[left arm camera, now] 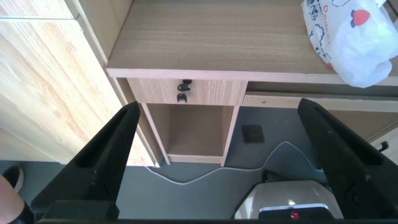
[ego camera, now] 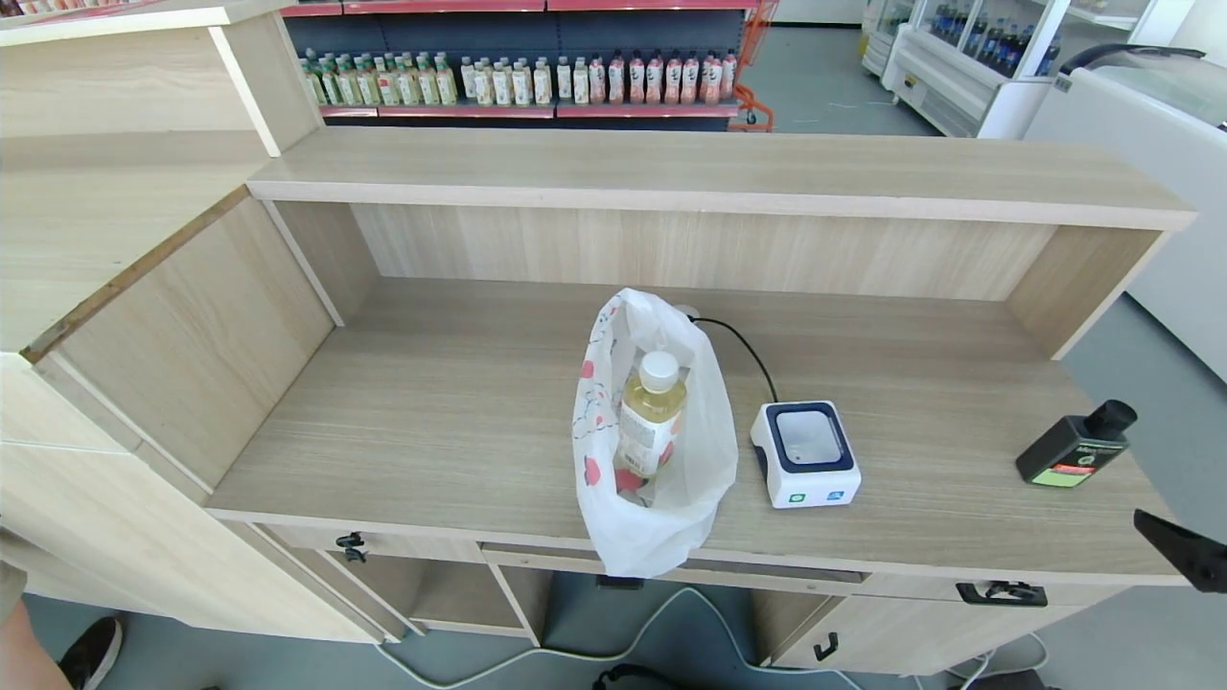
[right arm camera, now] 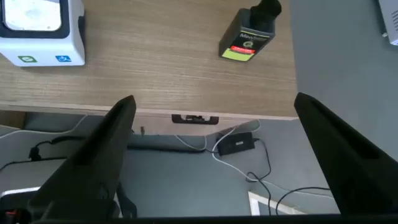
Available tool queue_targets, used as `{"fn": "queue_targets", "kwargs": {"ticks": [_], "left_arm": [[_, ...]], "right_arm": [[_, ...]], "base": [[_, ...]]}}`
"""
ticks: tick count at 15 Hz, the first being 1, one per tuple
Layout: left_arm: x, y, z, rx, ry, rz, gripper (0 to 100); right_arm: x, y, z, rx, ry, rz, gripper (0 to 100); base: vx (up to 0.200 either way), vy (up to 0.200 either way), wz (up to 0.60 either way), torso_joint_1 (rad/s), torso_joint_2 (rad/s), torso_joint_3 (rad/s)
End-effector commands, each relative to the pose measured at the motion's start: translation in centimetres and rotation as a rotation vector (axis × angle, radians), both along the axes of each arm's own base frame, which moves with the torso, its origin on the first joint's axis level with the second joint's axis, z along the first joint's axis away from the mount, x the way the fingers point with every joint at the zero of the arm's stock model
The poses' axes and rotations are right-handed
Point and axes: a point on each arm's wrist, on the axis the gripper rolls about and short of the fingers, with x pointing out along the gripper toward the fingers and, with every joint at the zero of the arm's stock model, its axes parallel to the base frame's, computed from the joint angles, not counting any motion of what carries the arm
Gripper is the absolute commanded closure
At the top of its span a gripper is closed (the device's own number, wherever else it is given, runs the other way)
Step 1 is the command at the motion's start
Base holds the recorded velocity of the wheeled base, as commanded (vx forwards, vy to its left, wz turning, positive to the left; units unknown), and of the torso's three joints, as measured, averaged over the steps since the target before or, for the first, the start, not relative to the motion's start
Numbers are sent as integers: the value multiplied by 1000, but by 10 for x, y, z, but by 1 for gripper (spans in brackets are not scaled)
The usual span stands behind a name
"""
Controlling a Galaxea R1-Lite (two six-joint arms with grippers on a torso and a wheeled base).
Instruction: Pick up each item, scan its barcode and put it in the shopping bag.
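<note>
Pale wood grain covers the desk (ego camera: 431, 412), and on it we count one shopping bag (ego camera: 711, 465), one scanner (ego camera: 805, 450) and two bottles. The bag is white plastic with a red pattern. It stands open near the middle of the desk, with its bottom sagging over the front edge. The first bottle (ego camera: 652, 412) stands upright inside it and holds a yellowish drink under a white cap. The scanner is a white box with a dark blue rim round its window, and it sits just beside the bag on its right. One black cable (ego camera: 748, 350) runs from the scanner toward the back behind the bag. The second bottle (ego camera: 1074, 448) is dark with a black cap and a red and green label. It stands upright near the desk's right end, well apart from the scanner. We see two hands, both off the desk in front of its front edge. The right hand (right arm camera: 216, 102) has its fingers spread wide with nothing between them. The dark bottle stands farther in on the desk, beyond the edge from this hand and not touching it. The left hand (left arm camera: 219, 109) is also spread wide and holds nothing. It is held higher than the desk top, facing the open compartment under the desk's left part, with the bag off to its right.
</note>
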Motion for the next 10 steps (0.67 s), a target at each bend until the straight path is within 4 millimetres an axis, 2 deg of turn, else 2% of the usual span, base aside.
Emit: {"fn": "queue_targets", "kwargs": {"ticks": [1,6,9,10], "left_arm": [[0,0,0,0,0,0,0],[0,0,0,-2,0,0,0],[0,0,0,-2,0,0,0],[0,0,0,0,0,0,0]], "right_arm": [[-13,1,0,-10,-38,-24,0],[-24,3,-4,-15,-57,-33,0],[-23,3,-5,-13,-50,-33,0],[-23,2,-5,-12,-50,-35,0]], "base": [[0,0,0,0,0,0],[0,0,0,0,0,0],[-200,-200,0,2,5,1],[0,0,0,0,0,0]]}}
